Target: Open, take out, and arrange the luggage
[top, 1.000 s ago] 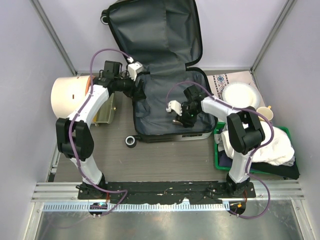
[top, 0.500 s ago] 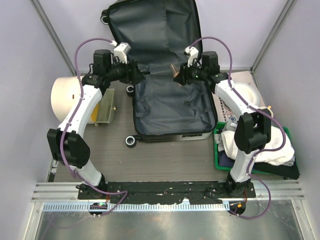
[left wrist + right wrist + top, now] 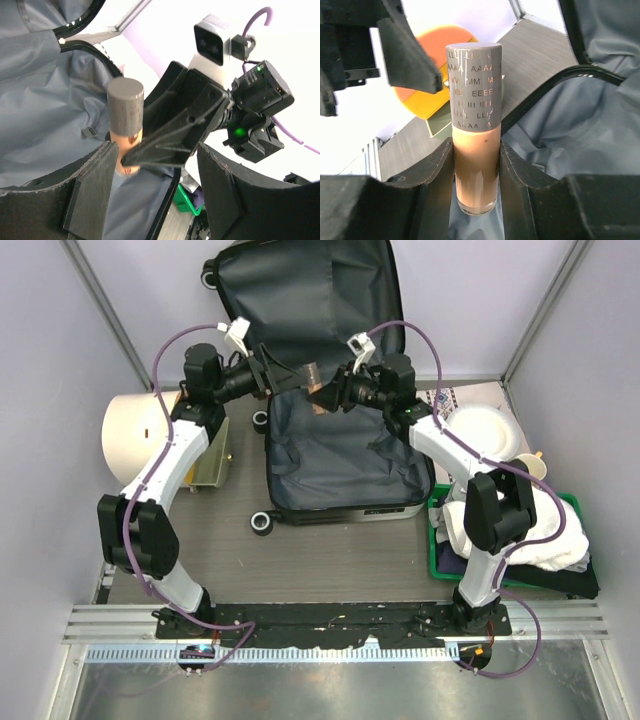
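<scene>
Looks like a bottle (image 3: 475,95) handover above the open luggage (image 3: 340,455)
The right gripper (image 3: 476,150) clamps the grey-capped bottle, upper centre; the left gripper (image 3: 157,192) gapes empty opposite, seemingly to receive it.

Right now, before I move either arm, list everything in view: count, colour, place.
luggage: one, dark grey lining, open mid-table, lid against the back wall
bottle: one, grey cap, peach contents, held above the luggage
bin: one, cream with orange lid, left of the luggage
metal box: one, olive, between bin and luggage
plate: one, white, right rear
patterned cloth: one, under the plate
cup: one, cream, beside the plate
tray: one, green, right front
white cloth: one, in the tray
dark cloth: one, beneath the white cloth
left gripper: open, facing the bottle
right gripper: shut on the bottle
</scene>
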